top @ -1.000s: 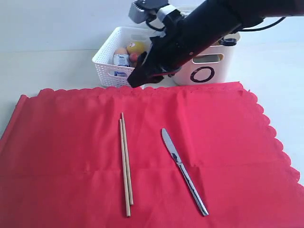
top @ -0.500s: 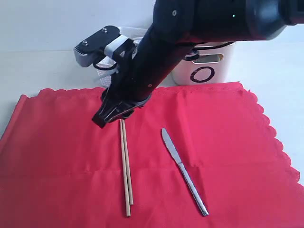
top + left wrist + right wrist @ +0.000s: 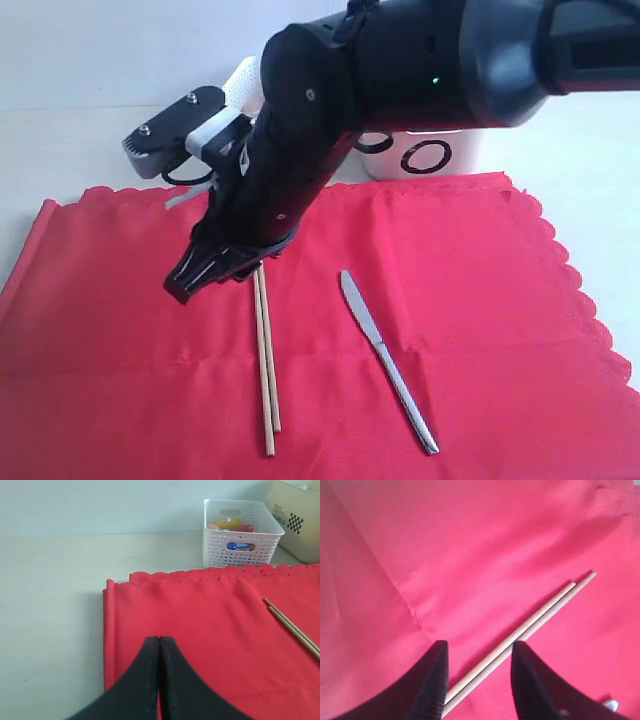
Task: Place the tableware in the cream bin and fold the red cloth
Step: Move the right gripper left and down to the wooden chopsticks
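Two wooden chopsticks (image 3: 266,360) lie side by side on the red cloth (image 3: 450,260), with the steel knife (image 3: 385,360) to their right. My right gripper (image 3: 215,272) has reached across and hangs low over the chopsticks' far end. In the right wrist view it (image 3: 479,647) is open, and the chopsticks (image 3: 540,615) run between its fingers untouched. My left gripper (image 3: 159,639) is shut and empty over the cloth's (image 3: 210,615) left part. The cream bin (image 3: 440,155) stands behind the cloth, mostly hidden by the arm. Bowl, cup, spoon and plate are out of view.
A white lattice basket (image 3: 240,532) with food items stands behind the cloth, next to the cream bin (image 3: 300,517). The right arm's black bulk blocks the back middle of the exterior view. Bare pale table lies left of the cloth.
The right arm has swung from above the bins down and to the left, ending low over the far end of the chopsticks. Chopsticks, knife and cloth have not moved.
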